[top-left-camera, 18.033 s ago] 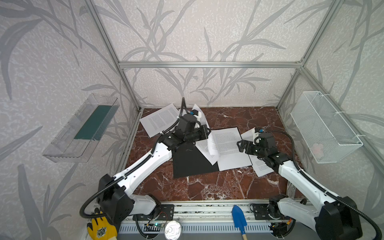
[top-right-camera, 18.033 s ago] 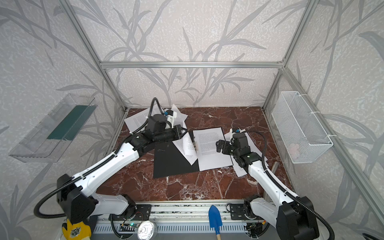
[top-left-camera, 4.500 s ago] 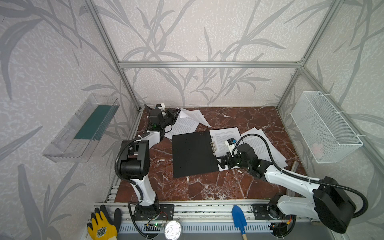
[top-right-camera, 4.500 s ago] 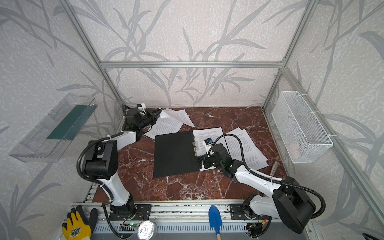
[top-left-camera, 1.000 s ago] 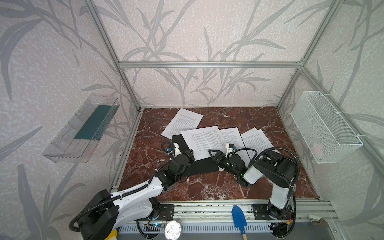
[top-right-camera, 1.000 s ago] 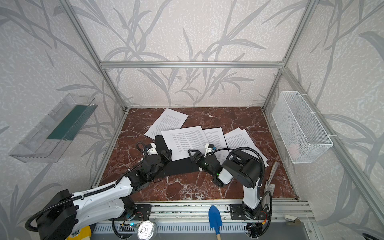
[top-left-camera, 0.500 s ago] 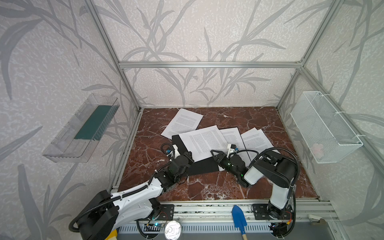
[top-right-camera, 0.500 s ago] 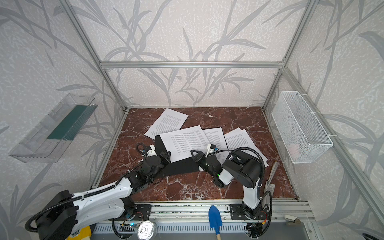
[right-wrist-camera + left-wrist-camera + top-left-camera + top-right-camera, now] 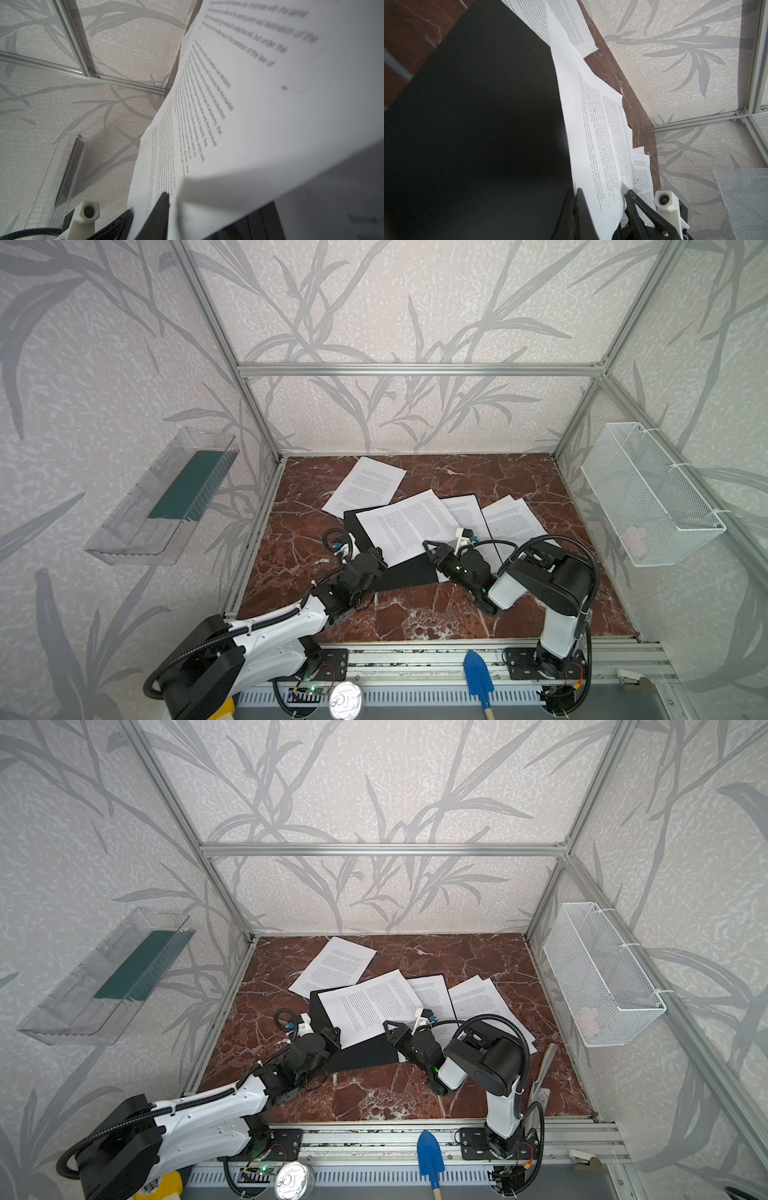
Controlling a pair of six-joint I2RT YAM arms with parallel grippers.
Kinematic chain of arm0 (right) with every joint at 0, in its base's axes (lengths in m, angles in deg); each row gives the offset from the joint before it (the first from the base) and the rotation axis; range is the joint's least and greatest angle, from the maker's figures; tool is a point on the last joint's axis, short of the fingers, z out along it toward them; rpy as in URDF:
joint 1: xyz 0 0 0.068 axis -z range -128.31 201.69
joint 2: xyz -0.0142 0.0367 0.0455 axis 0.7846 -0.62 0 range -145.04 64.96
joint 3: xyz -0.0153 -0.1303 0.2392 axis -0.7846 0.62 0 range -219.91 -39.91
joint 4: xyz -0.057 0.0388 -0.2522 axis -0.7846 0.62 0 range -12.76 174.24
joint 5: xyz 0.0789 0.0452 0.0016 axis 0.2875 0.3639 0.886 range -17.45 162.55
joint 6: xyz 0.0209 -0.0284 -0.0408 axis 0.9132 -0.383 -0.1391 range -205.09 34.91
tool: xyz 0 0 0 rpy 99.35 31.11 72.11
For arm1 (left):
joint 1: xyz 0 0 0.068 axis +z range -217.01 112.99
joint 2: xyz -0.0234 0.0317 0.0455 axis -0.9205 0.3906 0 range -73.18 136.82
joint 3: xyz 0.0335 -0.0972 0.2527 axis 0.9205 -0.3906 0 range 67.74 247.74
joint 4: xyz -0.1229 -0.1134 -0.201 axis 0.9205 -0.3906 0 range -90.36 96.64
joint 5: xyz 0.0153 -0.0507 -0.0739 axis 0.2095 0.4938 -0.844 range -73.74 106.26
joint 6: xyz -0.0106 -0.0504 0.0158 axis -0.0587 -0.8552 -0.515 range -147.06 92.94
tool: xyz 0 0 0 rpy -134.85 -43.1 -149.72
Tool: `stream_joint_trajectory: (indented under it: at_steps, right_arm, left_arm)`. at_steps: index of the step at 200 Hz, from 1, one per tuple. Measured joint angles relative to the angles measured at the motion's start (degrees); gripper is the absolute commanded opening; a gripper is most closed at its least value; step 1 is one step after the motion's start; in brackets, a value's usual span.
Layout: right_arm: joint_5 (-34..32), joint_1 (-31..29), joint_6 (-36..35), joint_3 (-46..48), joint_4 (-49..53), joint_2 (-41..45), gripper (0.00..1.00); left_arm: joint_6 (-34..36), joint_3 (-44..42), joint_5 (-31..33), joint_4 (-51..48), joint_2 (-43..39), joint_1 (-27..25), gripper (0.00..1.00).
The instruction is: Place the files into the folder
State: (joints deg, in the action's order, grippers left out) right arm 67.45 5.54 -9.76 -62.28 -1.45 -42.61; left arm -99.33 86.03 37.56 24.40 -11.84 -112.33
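The black folder [image 9: 409, 574] [image 9: 365, 1052] lies mid-table, with one printed sheet of the files [image 9: 409, 526] spread over it. My left gripper [image 9: 376, 552] [image 9: 576, 199] is shut on that sheet's near left corner, and the folder's dark cover [image 9: 477, 124] fills the left wrist view. At that sheet's near right corner is my right gripper [image 9: 432, 546] [image 9: 187, 199]. One of its fingers [image 9: 162, 207] rests on the paper, whose corner curls beside it; the other finger is hidden. More files lie behind [image 9: 365, 485] and to the right [image 9: 511, 520].
A clear wall tray holding a dark green panel [image 9: 183, 489] hangs on the left. A white wire basket [image 9: 648, 497] hangs on the right wall. A blue trowel [image 9: 478, 672] and a tin can [image 9: 345, 699] sit on the front rail.
My right gripper's jaws have drawn closer together at the sheet's corner. The left gripper keeps its hold on the sheet, and both arms have come down lower.
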Motion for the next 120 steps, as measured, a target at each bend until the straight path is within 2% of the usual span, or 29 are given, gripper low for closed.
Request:
stream_joint_trajectory:
  at_steps: [64,120]
  right_arm:
    - [-0.1,0.0,0.1,0.0,-0.3,0.0,0.25]
    - [-0.5,0.0,0.2,0.0,-0.4,0.0,0.16]
  left_arm:
    - [0.0,-0.3,0.1,1.2,2.1,0.0,0.02]
    - [-0.4,-1.2,0.1,2.5,4.5,0.0,0.02]
